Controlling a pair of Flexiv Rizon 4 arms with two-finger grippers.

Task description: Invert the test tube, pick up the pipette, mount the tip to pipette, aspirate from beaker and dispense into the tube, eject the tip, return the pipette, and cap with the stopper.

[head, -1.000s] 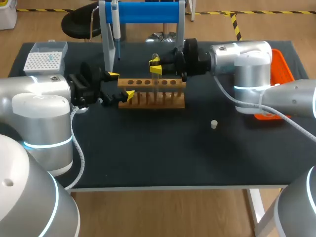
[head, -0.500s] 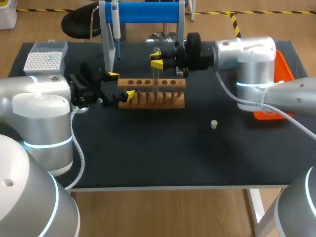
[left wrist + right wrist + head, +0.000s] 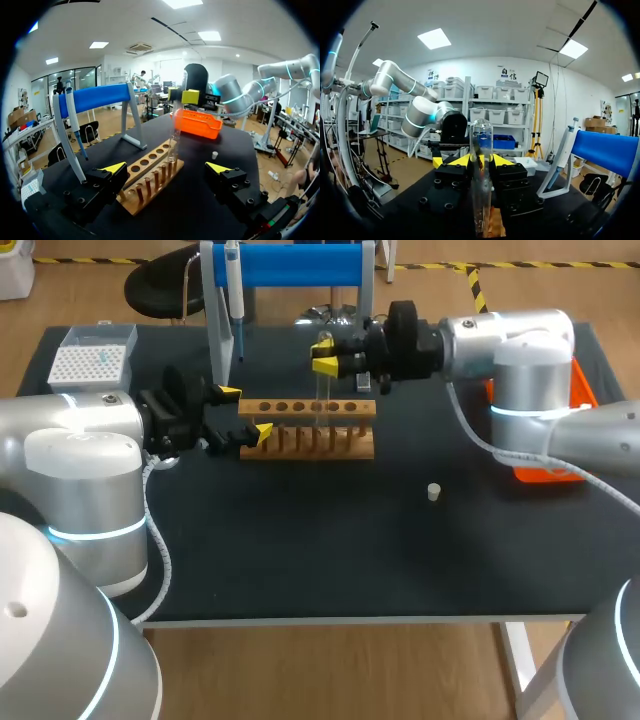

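R wrist view alone shows the grip: right gripper (image 3: 481, 160) clamped on the 1 test tube (image 3: 481, 145), upright btwn its tips. Head view adds rack (image 3: 307, 428) just under that gripper, 1 stopper (image 3: 434, 492) well apart from it, and 1 pipette (image 3: 233, 290) hung on stand (image 3: 290, 262). Left gripper (image 3: 247, 412) has fingers apart, rack end btwn them.

One tube (image 3: 481, 137), one rack (image 3: 308, 440), one pipette (image 3: 233, 285), one stand (image 3: 295, 262), one tip box (image 3: 92, 358), one stopper (image 3: 434, 492), one tray (image 3: 197, 125).

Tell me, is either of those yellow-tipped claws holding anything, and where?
The right gripper pinches the test tube near its upper, rounded end. The left gripper is open and holds nothing.
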